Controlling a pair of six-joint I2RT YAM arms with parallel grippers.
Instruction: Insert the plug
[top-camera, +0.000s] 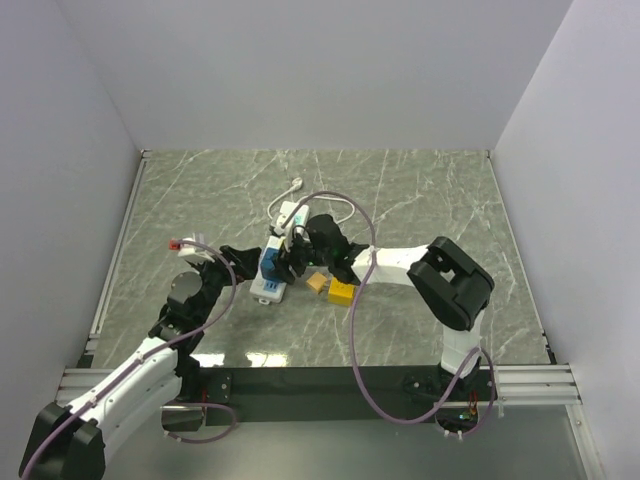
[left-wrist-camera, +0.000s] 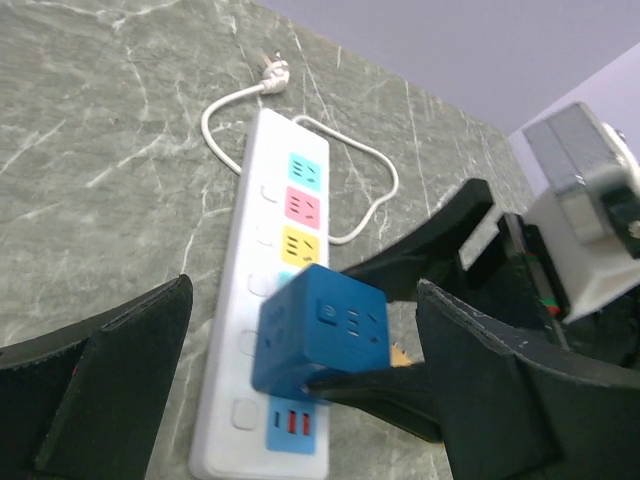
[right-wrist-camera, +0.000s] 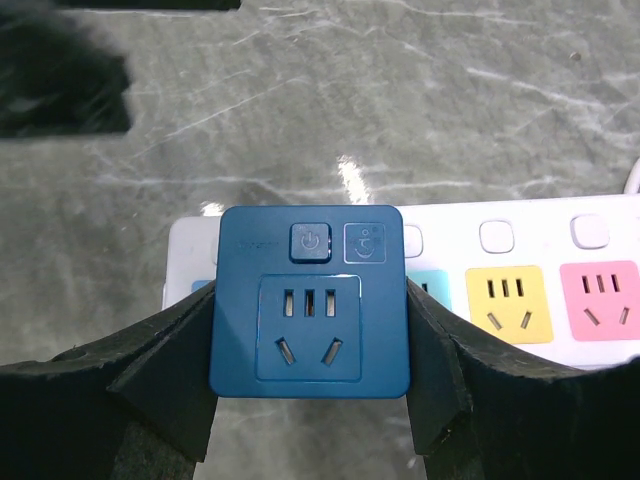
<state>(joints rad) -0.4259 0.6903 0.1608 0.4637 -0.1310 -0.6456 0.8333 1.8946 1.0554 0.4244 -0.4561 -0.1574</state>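
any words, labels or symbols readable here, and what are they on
Power symbol, no letters: on the left button of the blue cube.
Symbol on the right button beside it: too small to make out.
Faint marking left of those buttons: unreadable.
Power strip: no writing visible.
No words or numbers can be read anywhere.

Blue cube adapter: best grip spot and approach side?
Take the blue cube adapter by its two flat, parallel side faces, coming in from the socket-and-button face, as the right end effector does now. The flat sides give the pads full contact. The face toward the white power strip stays free for seating. Its pins are hidden.
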